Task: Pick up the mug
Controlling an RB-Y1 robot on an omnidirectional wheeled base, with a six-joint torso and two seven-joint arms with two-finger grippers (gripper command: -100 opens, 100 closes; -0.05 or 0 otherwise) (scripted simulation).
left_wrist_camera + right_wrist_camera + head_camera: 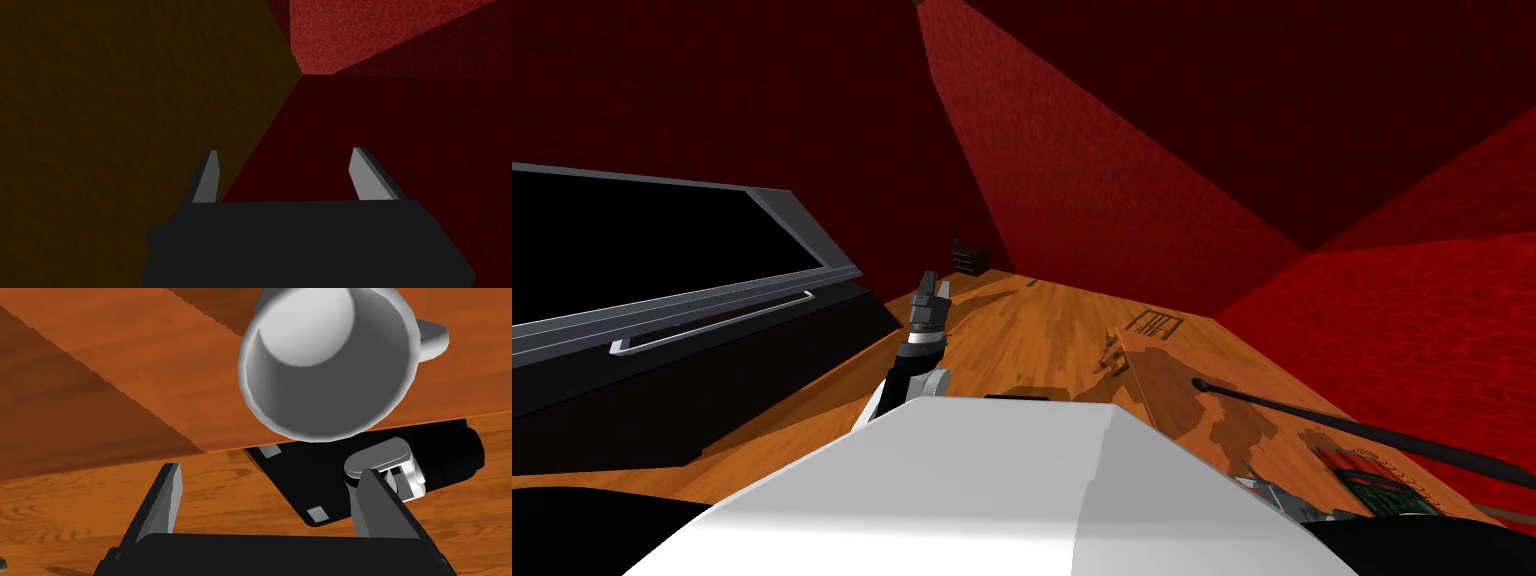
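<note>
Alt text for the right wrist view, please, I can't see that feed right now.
A plain grey-white handled mug stands mouth-up on an orange-brown wooden tabletop, near its edge. The right claw is open, short of the mug and not touching it.

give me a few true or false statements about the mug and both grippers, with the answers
1. The mug is empty. True.
2. The right gripper is shut on the mug. False: its fingers stand open, clear of the mug.
3. The mug stands close to the edge of the wooden table. True.
4. The left gripper holds something. False: it is open and empty.
5. The mug has no handle. False: a handle sticks out from its side.
</note>
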